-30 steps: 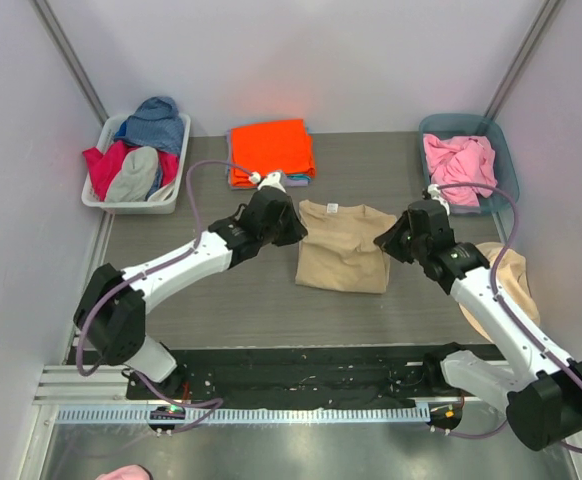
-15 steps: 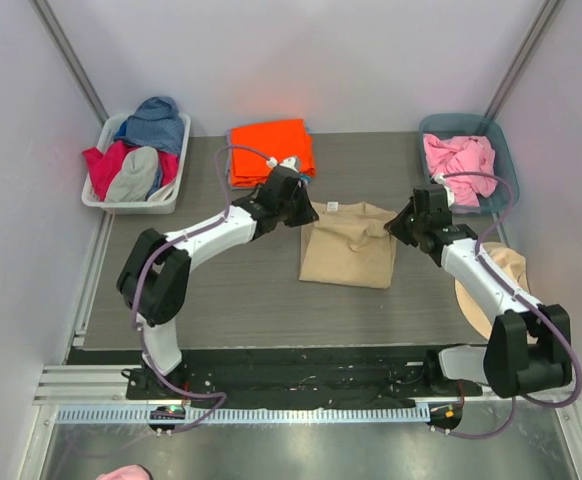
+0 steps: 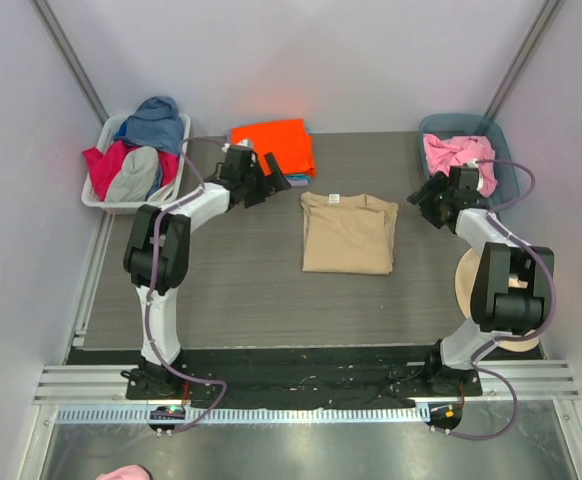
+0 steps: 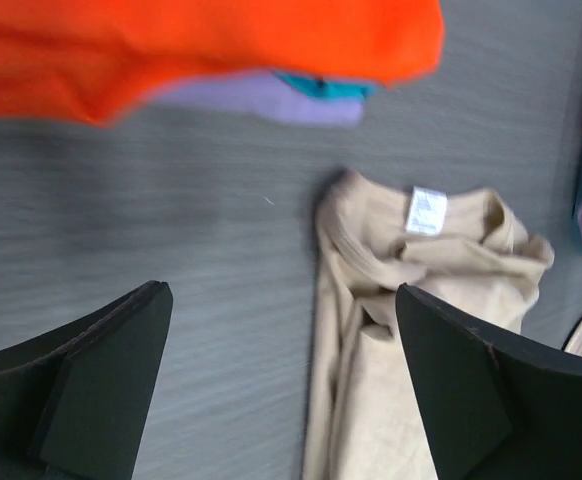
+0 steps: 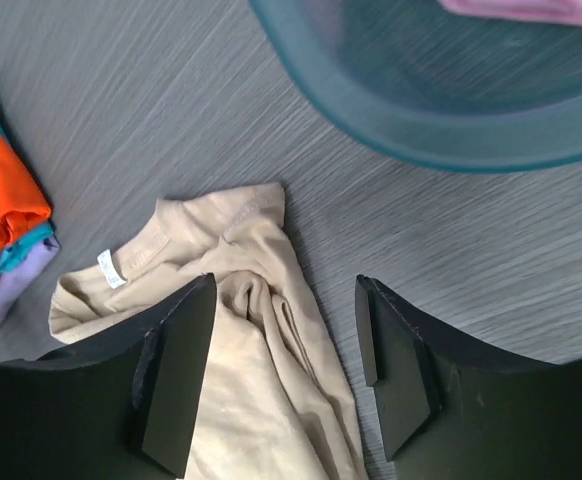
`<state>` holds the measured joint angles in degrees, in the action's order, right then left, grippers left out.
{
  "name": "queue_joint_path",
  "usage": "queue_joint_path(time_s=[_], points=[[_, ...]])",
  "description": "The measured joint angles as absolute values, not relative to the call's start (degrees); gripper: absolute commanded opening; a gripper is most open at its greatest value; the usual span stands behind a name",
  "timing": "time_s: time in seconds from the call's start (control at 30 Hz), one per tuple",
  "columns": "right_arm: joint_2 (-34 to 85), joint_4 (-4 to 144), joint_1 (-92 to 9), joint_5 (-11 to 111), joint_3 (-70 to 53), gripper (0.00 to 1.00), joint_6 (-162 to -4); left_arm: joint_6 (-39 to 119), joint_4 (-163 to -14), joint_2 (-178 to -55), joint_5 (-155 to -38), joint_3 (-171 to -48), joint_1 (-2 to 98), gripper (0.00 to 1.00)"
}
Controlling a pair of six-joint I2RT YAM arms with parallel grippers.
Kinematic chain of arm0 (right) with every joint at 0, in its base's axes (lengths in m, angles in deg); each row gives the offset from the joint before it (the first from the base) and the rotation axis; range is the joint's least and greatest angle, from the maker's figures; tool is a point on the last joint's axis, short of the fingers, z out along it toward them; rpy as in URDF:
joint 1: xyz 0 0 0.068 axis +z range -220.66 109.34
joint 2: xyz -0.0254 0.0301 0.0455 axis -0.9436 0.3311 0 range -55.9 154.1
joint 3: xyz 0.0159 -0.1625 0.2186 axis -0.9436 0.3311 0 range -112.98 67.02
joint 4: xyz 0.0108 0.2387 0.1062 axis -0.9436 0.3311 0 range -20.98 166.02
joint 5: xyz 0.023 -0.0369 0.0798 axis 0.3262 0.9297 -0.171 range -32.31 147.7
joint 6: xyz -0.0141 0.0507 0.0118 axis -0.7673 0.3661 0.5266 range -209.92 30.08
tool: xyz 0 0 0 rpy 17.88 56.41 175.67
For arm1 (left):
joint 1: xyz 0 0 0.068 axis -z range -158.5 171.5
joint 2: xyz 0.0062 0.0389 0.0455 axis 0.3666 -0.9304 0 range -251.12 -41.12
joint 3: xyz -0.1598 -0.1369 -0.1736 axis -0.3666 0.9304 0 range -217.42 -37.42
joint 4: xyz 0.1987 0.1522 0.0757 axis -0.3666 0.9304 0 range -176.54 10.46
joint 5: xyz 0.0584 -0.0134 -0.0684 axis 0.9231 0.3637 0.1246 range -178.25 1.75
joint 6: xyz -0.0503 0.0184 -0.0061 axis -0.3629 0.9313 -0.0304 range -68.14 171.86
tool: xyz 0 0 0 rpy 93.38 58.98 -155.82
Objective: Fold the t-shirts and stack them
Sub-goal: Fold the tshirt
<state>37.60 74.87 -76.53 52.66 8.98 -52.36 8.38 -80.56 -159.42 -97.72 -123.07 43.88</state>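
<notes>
A tan t-shirt [image 3: 348, 233] lies folded flat mid-table, collar and label toward the back. Behind it to the left, an orange t-shirt [image 3: 271, 145] tops a folded stack, with a lavender one [image 4: 271, 100] showing beneath its edge. My left gripper [image 3: 281, 182] hovers open just left of the tan collar, holding nothing; in the left wrist view its fingers [image 4: 101, 380] straddle the shirt's left edge [image 4: 351, 330]. My right gripper [image 3: 421, 198] stands open off the shirt's right shoulder, empty, above the bare table.
A teal bin [image 3: 501, 150] at the back right holds a pink shirt [image 3: 459, 155]; its rim [image 5: 421, 130] is close to my right gripper. A white bin [image 3: 96, 195] at the back left holds mixed clothes. A tan round thing [image 3: 468, 285] lies by the right arm.
Both grippers opened, let go of the tan shirt and drew back outward toward the back corners. The shirt settled flat and neater on the table.
</notes>
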Motion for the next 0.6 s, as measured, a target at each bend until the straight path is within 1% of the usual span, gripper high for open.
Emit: queue_joint_path(time_s=[0.1, 0.2, 0.4, 0.6], points=[[36.3, 74.8, -77.8, 51.2, 9.0, 0.67, -52.4, 8.4, -80.5, -158.5, -97.9, -122.9, 40.6, 1.00], [33.2, 74.9, -76.9, 49.2, 9.7, 0.67, -52.7, 8.4, -80.9, -154.8, -98.6, -119.6, 41.0, 1.00], [25.4, 76.1, -75.0, 45.6, 14.8, 0.68, -54.7, 7.8, -83.6, -142.7, -99.6, -105.7, 48.2, 1.00], [22.8, 77.8, -74.5, 42.3, 23.2, 0.68, -56.7, 5.7, -86.4, -138.9, -99.5, -93.3, 54.3, 1.00]])
